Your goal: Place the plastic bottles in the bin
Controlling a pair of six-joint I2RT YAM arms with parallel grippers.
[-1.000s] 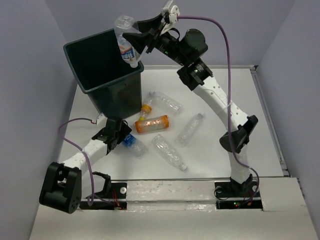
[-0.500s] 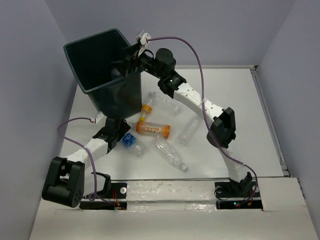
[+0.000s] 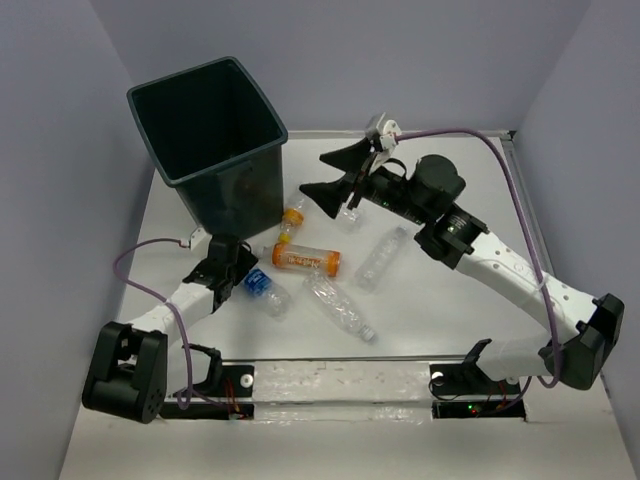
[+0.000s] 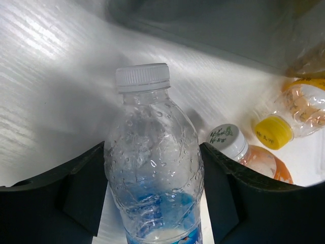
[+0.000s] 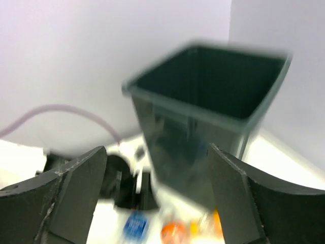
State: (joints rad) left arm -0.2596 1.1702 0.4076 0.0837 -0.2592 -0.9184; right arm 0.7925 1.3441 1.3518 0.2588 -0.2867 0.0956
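The dark bin stands at the far left and shows blurred in the right wrist view. Several plastic bottles lie in front of it: a blue-labelled one, an orange-labelled one, a small orange-capped one and three clear ones. My left gripper is closed on the blue-labelled bottle, low on the table. My right gripper is open and empty, in the air to the right of the bin above the bottles.
In the left wrist view a white-capped orange bottle and a yellow-capped one lie just right of the held bottle, with the bin wall behind. A purple cable loops by the left arm. Walls close in the table.
The right gripper held a blue-labelled bottle over the bin, reached into its mouth, and now has swung back to the right, open and empty. The left gripper has hardly moved.
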